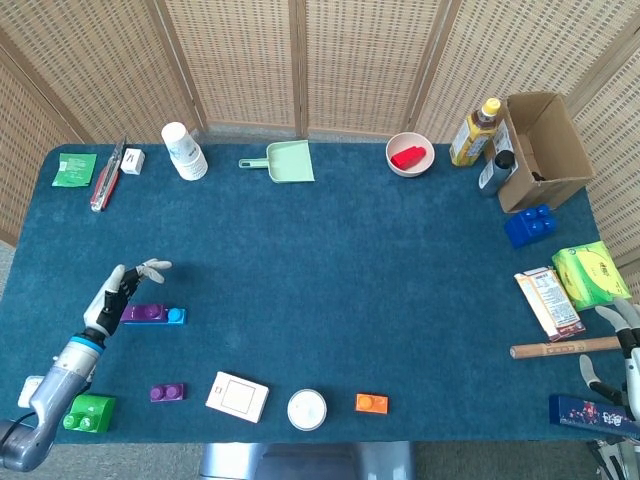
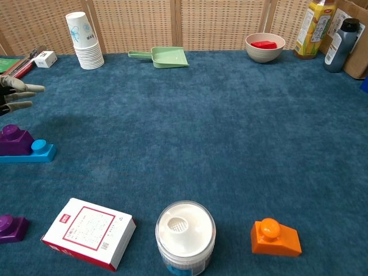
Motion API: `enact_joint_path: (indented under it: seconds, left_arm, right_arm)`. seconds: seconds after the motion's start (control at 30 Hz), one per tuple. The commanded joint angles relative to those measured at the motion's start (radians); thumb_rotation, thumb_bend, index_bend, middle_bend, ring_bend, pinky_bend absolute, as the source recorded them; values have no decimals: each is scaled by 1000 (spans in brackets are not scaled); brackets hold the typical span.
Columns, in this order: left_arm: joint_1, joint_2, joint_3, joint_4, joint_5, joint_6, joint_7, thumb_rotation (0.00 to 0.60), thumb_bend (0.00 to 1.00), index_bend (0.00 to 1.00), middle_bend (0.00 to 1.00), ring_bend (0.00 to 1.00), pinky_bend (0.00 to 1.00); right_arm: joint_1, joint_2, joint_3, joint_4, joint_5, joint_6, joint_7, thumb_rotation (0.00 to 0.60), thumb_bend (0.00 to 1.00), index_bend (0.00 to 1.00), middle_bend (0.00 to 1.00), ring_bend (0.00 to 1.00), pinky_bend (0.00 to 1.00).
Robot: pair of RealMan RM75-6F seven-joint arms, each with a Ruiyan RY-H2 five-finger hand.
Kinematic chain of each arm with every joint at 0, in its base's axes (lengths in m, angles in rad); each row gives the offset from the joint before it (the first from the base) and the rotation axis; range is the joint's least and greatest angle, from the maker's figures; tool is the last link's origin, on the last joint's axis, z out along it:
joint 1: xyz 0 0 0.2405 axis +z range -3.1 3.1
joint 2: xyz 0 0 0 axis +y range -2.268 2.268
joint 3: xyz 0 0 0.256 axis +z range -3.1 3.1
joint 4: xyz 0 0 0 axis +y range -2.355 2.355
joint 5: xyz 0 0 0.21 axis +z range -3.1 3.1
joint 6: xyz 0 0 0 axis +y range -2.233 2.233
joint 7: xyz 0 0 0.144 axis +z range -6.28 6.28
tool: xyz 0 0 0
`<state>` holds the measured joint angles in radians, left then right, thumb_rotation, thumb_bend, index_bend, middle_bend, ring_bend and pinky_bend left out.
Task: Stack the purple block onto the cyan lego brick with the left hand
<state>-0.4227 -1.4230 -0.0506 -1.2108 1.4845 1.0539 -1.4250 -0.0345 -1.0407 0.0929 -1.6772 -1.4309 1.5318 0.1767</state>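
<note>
Head view: the purple block sits on the cyan lego brick, covering its left part so that only the cyan right end shows. The pair lies just beside the left hand, to its lower right and not touching it. The left hand holds nothing, its fingers spread and pointing up and to the right above the blue bench, with the forearm running down to the lower left corner. The right hand shows only partly at the far right edge, fingers apart and empty.

Chest view: the purple block stands on the cyan lego brick just below the left hand. Only that hand's pale fingertips enter at the left edge, apart and stretched rightward, clear of the block.
</note>
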Motion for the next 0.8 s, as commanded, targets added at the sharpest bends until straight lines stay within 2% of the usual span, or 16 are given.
enact_joint_path:
  seconds: [0.03, 0.8]
  left_arm:
    - [3, -3, 0, 2, -6, 1, 3, 0, 335, 483, 281, 97, 40]
    - [7, -54, 11, 69, -17, -20, 15, 0, 337, 490, 284, 98, 41]
  right_arm:
    - [1, -1, 0, 0, 0, -1, -1, 600, 371, 163, 96, 0, 39]
    - [5, -4, 1, -1, 0, -4, -3, 599, 372, 163, 95, 0, 39]
